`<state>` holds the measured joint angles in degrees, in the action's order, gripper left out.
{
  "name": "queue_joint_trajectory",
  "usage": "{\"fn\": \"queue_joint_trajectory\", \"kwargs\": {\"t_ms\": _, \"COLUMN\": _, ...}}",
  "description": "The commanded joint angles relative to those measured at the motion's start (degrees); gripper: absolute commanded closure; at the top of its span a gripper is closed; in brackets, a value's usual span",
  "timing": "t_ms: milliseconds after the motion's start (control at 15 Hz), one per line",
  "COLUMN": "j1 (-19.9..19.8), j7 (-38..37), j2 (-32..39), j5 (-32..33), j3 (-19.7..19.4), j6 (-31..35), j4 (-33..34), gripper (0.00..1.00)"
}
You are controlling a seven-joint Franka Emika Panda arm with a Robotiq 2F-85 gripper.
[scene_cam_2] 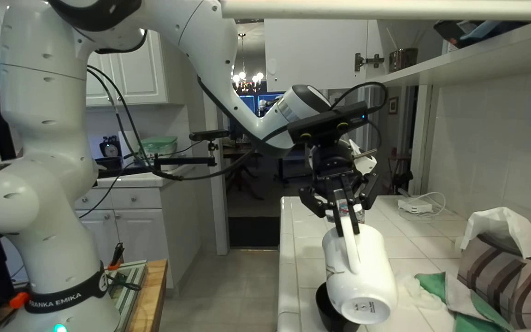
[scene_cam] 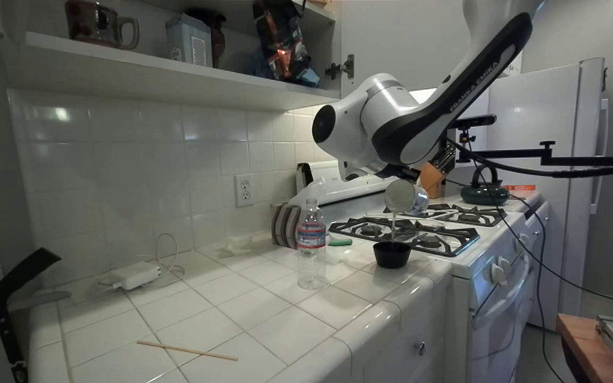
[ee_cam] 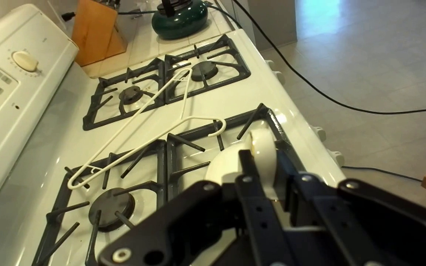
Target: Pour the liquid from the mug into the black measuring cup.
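The white mug (scene_cam: 399, 197) is in the air, tipped over with its mouth low, and a thin stream of liquid (scene_cam: 393, 226) falls from it into the black measuring cup (scene_cam: 391, 256). The cup stands upright on the tiled counter beside the stove. In an exterior view the mug (scene_cam_2: 367, 276) hides part of the cup (scene_cam_2: 325, 306). My gripper (scene_cam_2: 348, 226) is shut on the mug's handle. In the wrist view my fingers (ee_cam: 266, 159) lie on both sides of the handle, and part of the mug's body (ee_cam: 224, 164) shows; the cup is out of view there.
A clear plastic bottle (scene_cam: 312, 266) stands near the cup. A striped tissue box (scene_cam: 285, 226) is by the wall. The gas stove (ee_cam: 250, 92) has iron grates and a white hanger (ee_cam: 131, 144) on it. A green kettle (ee_cam: 179, 18) and knife block (ee_cam: 94, 33) are beyond.
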<state>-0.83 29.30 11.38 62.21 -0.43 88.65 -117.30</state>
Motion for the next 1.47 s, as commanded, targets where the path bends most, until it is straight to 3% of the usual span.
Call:
{"fn": "queue_joint_trajectory", "kwargs": {"t_ms": 0, "j1": 0.82, "j7": -0.87, "j2": 0.91, "j5": 2.88, "j3": 0.78, "j6": -3.44, "j4": 1.48, "gripper": 0.96}}
{"fn": "queue_joint_trajectory", "kwargs": {"t_ms": 1400, "j1": 3.55, "j7": -1.08, "j2": 4.04, "j5": 10.03, "j3": 3.30, "j6": -10.09, "j4": 1.17, "gripper": 0.96}}
